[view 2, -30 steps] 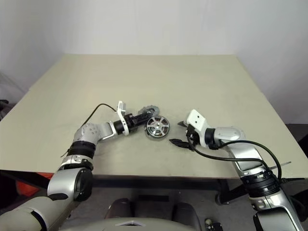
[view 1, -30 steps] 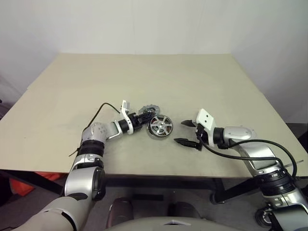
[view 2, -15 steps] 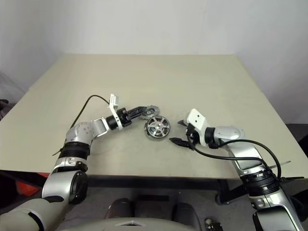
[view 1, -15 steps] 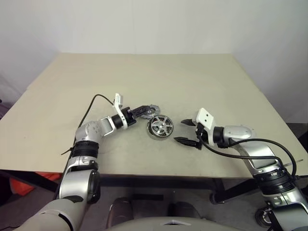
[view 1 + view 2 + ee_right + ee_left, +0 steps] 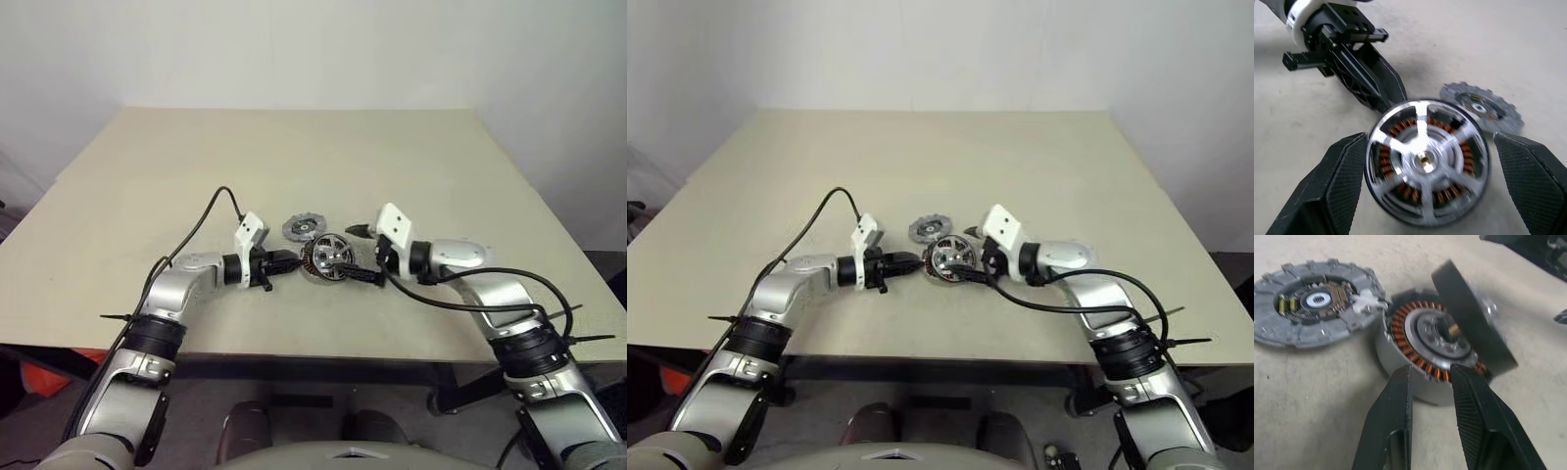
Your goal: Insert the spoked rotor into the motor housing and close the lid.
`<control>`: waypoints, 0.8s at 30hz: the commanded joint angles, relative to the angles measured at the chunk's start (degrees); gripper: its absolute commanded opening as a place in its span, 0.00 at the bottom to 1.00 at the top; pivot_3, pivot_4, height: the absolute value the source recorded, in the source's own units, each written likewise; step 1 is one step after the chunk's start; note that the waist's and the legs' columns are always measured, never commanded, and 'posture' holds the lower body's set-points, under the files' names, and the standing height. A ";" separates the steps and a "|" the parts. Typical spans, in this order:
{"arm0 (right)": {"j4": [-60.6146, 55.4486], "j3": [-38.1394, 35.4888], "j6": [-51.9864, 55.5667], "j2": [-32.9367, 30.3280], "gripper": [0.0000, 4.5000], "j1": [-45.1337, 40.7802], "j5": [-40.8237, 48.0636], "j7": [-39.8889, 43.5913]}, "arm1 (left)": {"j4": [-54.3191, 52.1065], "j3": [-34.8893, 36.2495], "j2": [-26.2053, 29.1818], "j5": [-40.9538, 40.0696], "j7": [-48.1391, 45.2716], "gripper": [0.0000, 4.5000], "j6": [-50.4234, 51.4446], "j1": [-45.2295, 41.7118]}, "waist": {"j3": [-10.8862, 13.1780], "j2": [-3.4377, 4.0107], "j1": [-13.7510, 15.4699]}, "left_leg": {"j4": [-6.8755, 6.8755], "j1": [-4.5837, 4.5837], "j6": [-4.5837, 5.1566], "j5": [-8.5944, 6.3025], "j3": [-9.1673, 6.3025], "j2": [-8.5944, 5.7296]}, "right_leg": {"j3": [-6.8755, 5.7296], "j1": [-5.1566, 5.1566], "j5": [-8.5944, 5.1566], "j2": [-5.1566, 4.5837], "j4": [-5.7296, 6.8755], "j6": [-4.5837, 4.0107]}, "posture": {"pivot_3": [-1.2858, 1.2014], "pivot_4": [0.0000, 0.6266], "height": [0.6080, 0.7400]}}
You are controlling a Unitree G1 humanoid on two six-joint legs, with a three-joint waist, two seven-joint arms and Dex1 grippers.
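Note:
The motor housing (image 5: 1400,350) lies mid-table, its copper windings showing. The spoked rotor (image 5: 1425,156) sits on it tilted, its far edge raised off the windings and its face turned toward my right gripper (image 5: 362,256). That gripper is wide open, with one finger on each side of the housing and rotor; the fingers (image 5: 1337,181) grip nothing. My left gripper (image 5: 290,260) points at the housing's opposite wall. Its fingers (image 5: 1398,421) stand a narrow gap apart with nothing between them. The lid (image 5: 306,226) lies flat just behind the housing, inner side up.
The beige table (image 5: 441,157) stretches wide behind and to both sides. A black cable (image 5: 211,211) loops up from my left wrist over the table. The table's front edge runs just below both forearms.
My left gripper drew back from the lid, rolled over and dropped to the housing's left wall. My right gripper moved left to straddle the housing. The rotor now sits tilted.

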 commanded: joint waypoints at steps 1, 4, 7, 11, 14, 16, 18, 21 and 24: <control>0.08 -0.01 -0.97 0.47 0.94 -1.63 -0.36 -0.29 | -2.00 0.62 0.52 0.26 -0.49 0.29 -1.50 -0.55 | 0.00 0.00 -0.03 | 0.00 0.00 0.00 0.00 0.00 0.00 | 0.01 0.00 0.00 0.00 0.00 0.00 | 0.52 0.00 1.00; 0.69 0.17 -1.24 0.84 0.94 -1.73 -0.70 -0.14 | -2.47 0.67 0.65 0.19 -0.98 0.29 -1.62 -0.23 | 0.00 0.00 -0.07 | 0.00 0.01 -0.01 0.00 0.00 0.01 | 0.01 0.00 0.00 0.00 0.00 0.00 | 0.52 0.00 1.00; 1.31 0.28 -1.60 0.80 0.94 -1.46 -1.14 0.08 | -2.85 0.11 1.10 0.66 -1.73 0.29 -2.10 -0.01 | 0.00 0.00 -0.07 | 0.00 0.01 -0.02 0.01 0.01 0.01 | 0.01 0.00 0.00 0.01 0.02 0.00 | 0.52 0.00 1.00; 1.83 0.27 -1.73 0.85 0.94 -1.06 -1.23 0.25 | -3.14 -0.22 1.70 1.02 -2.53 0.29 -2.43 0.33 | 0.00 0.00 -0.08 | 0.00 0.02 -0.03 0.01 0.01 0.01 | 0.01 0.00 0.00 0.01 0.03 0.00 | 0.52 0.00 1.00; 2.95 0.64 -2.15 1.41 0.94 -1.18 -1.66 -0.04 | -3.46 -0.19 2.34 1.07 -3.09 0.29 -2.46 0.60 | 0.00 0.00 -0.08 | 0.00 0.02 -0.03 0.01 0.01 0.01 | 0.01 0.00 0.00 0.01 0.03 0.00 | 0.52 0.00 1.00; 3.80 0.84 -2.54 1.88 0.94 -1.35 -2.00 -0.18 | -3.83 0.01 2.89 0.96 -3.48 0.29 -2.29 0.77 | 0.00 0.00 -0.08 | 0.00 0.02 -0.03 0.01 0.01 0.01 | 0.01 0.00 0.00 0.00 0.04 0.00 | 0.52 0.00 1.00; 5.21 1.04 -3.43 2.22 0.94 -1.70 -2.58 -0.19 | -4.27 0.18 3.28 0.82 -3.60 0.29 -2.03 0.90 | 0.00 0.00 -0.10 | 0.00 0.02 -0.03 0.01 0.01 0.02 | 0.01 0.00 0.00 0.01 0.05 0.00 | 0.52 0.00 1.00; 7.70 1.32 -5.00 2.57 0.94 -2.72 -3.55 -0.07 | -4.87 0.31 3.54 0.71 -3.37 0.29 -1.81 1.35 | 0.00 0.00 -0.12 | 0.00 0.02 -0.04 0.02 0.00 0.01 | 0.01 0.00 0.00 0.00 0.06 0.00 | 0.52 0.00 1.00; 10.18 1.50 -6.25 3.08 0.94 -4.26 -4.15 0.15 | -5.44 0.25 3.52 0.87 -2.88 0.29 -1.73 2.10 | 0.00 0.00 -0.17 | 0.02 0.04 -0.05 0.02 0.01 0.00 | 0.02 0.01 0.01 0.00 0.10 -0.01 | 0.52 0.00 1.00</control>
